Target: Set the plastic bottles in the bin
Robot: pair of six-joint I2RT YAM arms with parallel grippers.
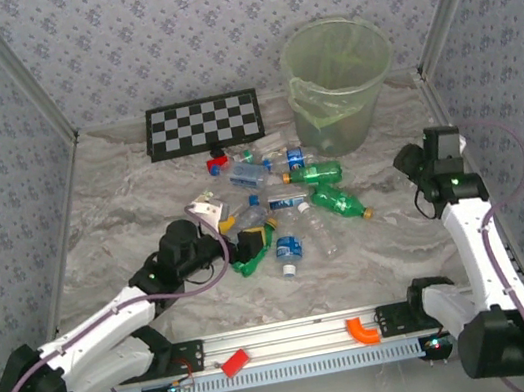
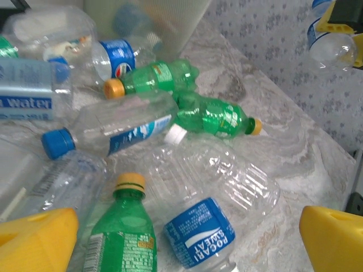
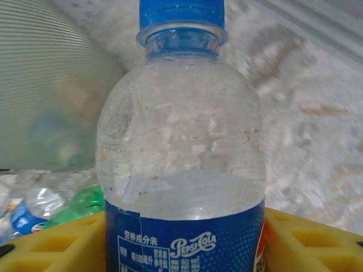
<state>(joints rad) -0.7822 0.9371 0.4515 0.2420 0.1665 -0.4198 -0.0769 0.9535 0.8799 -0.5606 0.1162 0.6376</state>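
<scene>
Now the right pincer (image 3: 184, 243) grips a clear blue-capped bottle (image 3: 181, 141) above the table (image 1: 122, 210), near the bin (image 1: 331, 128). It should clear the rim before letting go, I'd judge. The left pincer (image 2: 181, 241) hangs spread wide over the pile: three green bottles (image 2: 159, 76), about seven clear ones (image 2: 113, 130). One bin.

The bin (image 1: 342, 119) stands at the table's (image 1: 126, 230) far right. The chequered board (image 1: 204, 123) lies flat to its left, along the far edge. A small block (image 1: 217, 164) sits just before the board, perhaps touching a bottle. The plastic bottles (image 1: 288, 201) lie scattered mid-table, before board and bin. The left gripper (image 1: 249, 252) hangs above the heap's near-left edge, bottles lying below its spread fingers. Right of the heap, the right gripper (image 3: 181, 246) clasps a lone bottle (image 3: 180, 153) upright.
</scene>
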